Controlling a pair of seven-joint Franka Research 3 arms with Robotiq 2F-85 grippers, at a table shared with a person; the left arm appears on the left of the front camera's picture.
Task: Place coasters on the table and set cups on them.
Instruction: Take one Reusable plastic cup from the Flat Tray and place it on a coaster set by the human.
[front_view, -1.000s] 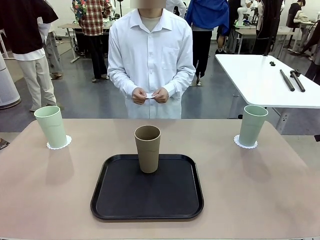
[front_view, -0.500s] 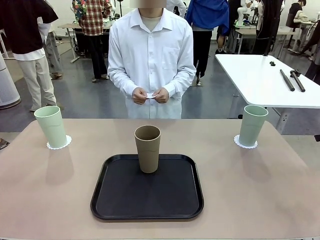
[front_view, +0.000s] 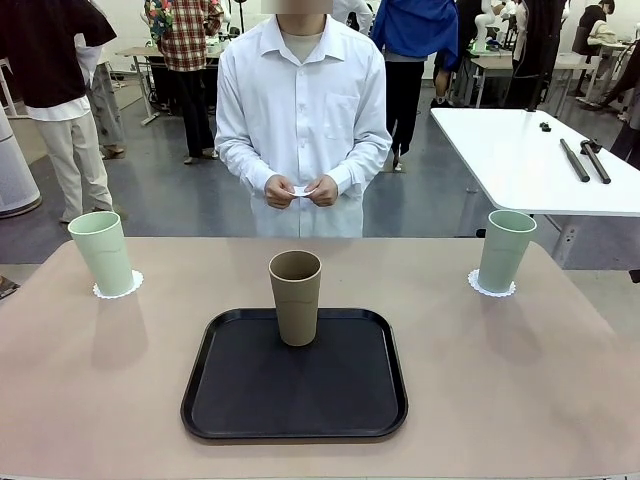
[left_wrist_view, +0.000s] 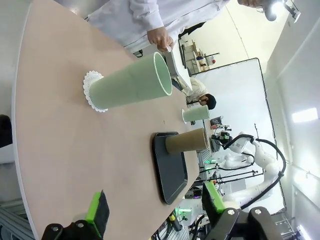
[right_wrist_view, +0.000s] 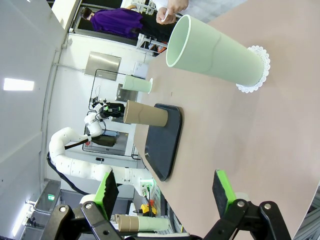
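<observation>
Your left hand (left_wrist_view: 155, 202) stands wide with nothing in it, and your right hand (right_wrist_view: 165, 187) is also wide and bare. The black tray (front_view: 250, 400) sits mid-desk (front_view: 520, 380). The tan cup (front_view: 295, 297) stands upright on the tray's far part. The left mint cup (front_view: 102, 253) is on the left coaster (front_view: 118, 291), far left of the tray. The right mint cup (front_view: 505, 250) is on the right coaster (front_view: 490, 290), far right of it. Beyond the tray, a person (front_view: 300, 100) pinches a small white piece (front_view: 300, 190).

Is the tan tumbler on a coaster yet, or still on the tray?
Still on the tray: the tall tan brown matte tumbler stands upright, its base directly on the black rectangular tray.
</observation>
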